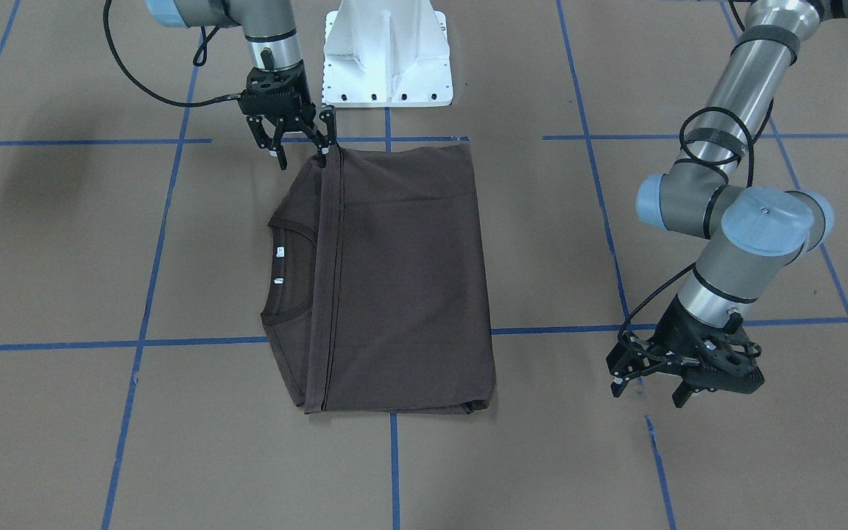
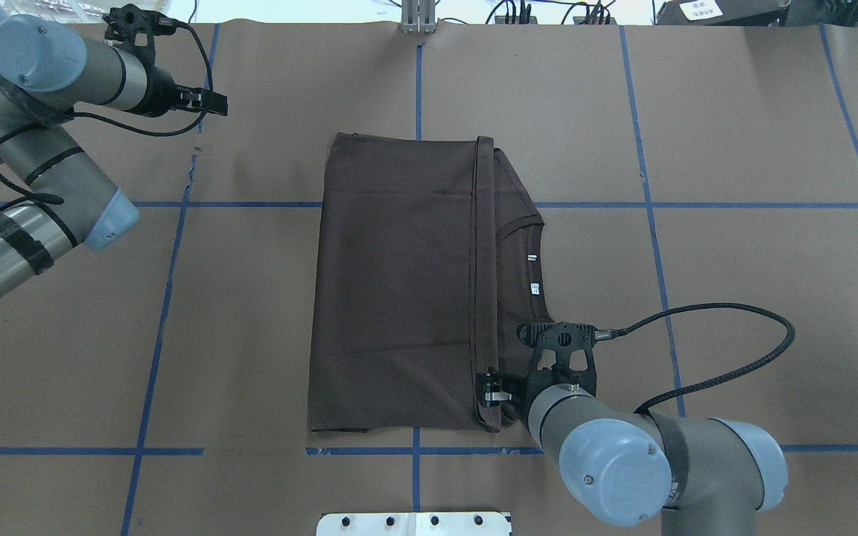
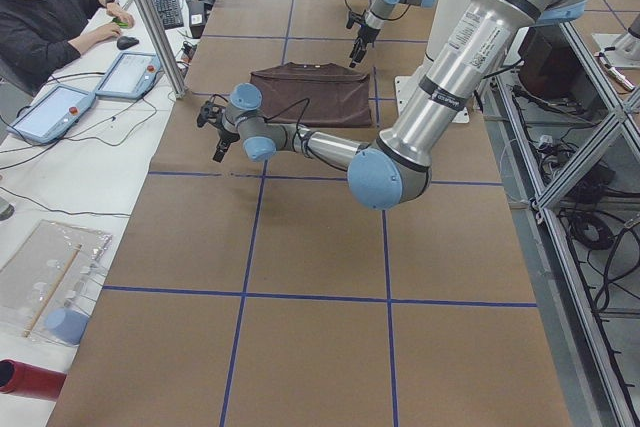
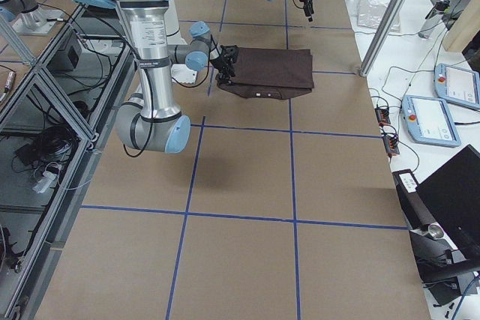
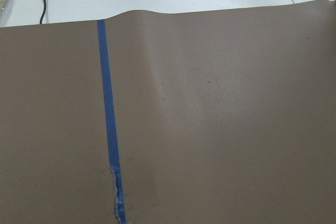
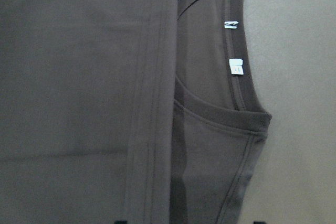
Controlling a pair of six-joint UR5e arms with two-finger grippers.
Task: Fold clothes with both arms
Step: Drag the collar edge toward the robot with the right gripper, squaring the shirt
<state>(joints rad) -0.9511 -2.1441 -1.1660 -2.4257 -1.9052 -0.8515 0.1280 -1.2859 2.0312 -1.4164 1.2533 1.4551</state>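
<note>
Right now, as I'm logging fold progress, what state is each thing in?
T-shirt: folded over itself, lying flat.
collar: uncovered, neck tags showing.
right claw: open, at the shirt's corner nearest the robot.
left claw: open, empty, well clear of the shirt.

Your right arm (image 2: 608, 461) reaches forward, wrist turned down, and the right claw (image 1: 302, 156) points downward with its fingers spread apart. Your left arm (image 1: 740, 96) stretches far outward, the left claw (image 1: 646, 394) hanging low, fingers parted too.
</note>
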